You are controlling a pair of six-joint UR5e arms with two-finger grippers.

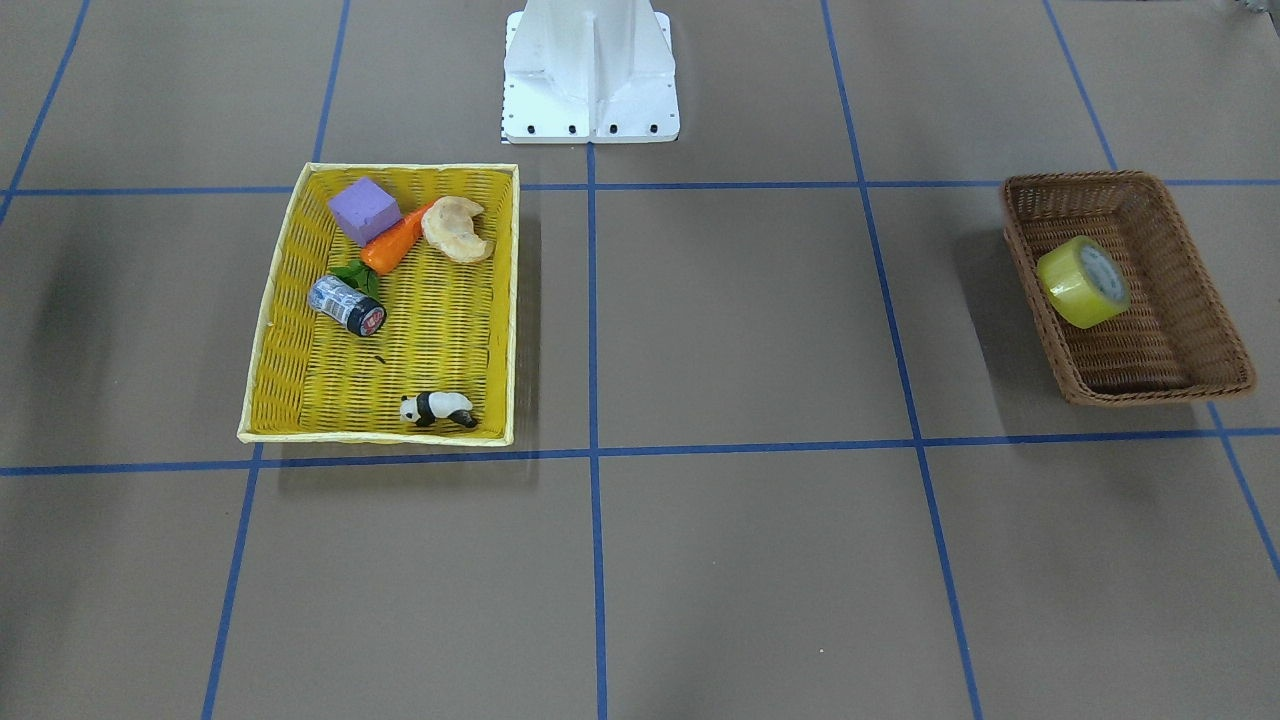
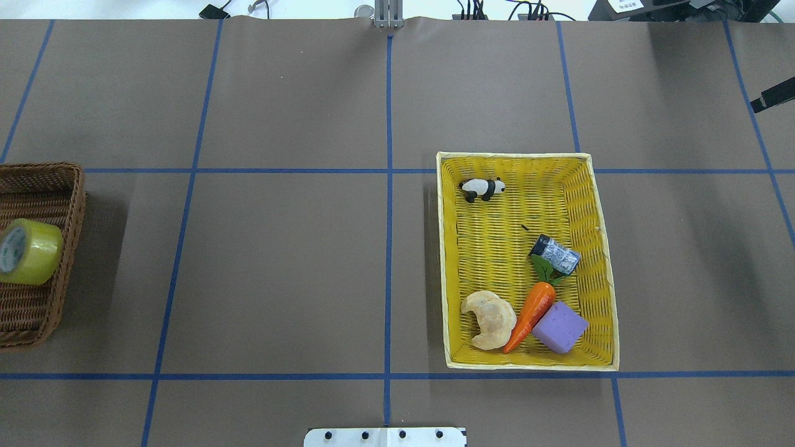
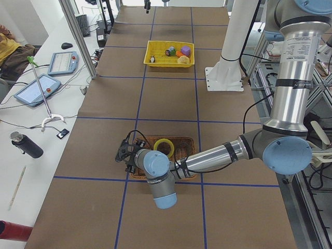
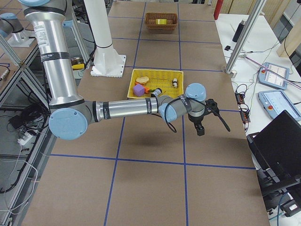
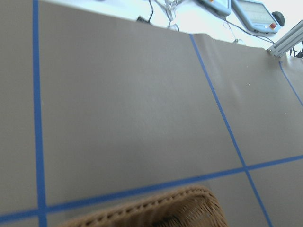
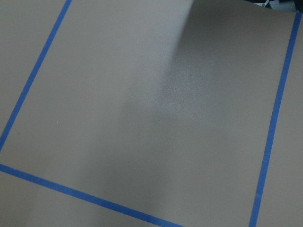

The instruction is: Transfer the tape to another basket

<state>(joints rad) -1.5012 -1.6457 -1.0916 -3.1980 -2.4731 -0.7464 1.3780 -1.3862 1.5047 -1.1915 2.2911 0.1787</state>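
Observation:
The tape (image 1: 1083, 281), a yellowish translucent roll with a white printed core, lies on its side inside the dark brown wicker basket (image 1: 1100, 180). Tape (image 2: 28, 251) and basket (image 2: 43, 167) sit at the left edge of the overhead view. In the exterior left view my left gripper (image 3: 124, 153) hangs just past the basket's (image 3: 187, 140) far-from-robot side, apart from the tape (image 3: 164, 147); it is open. My right gripper (image 4: 202, 129) shows in the exterior right view, over bare table beyond the yellow basket (image 4: 136, 73); it is open.
The yellow woven basket (image 1: 262, 330) holds a purple block (image 1: 364, 210), a toy carrot (image 1: 397, 243), a croissant (image 1: 457, 229), a small can (image 1: 346, 305) and a panda figure (image 1: 437, 409). The white robot base (image 1: 590, 70) stands at the table's edge. Blue tape lines grid the brown table.

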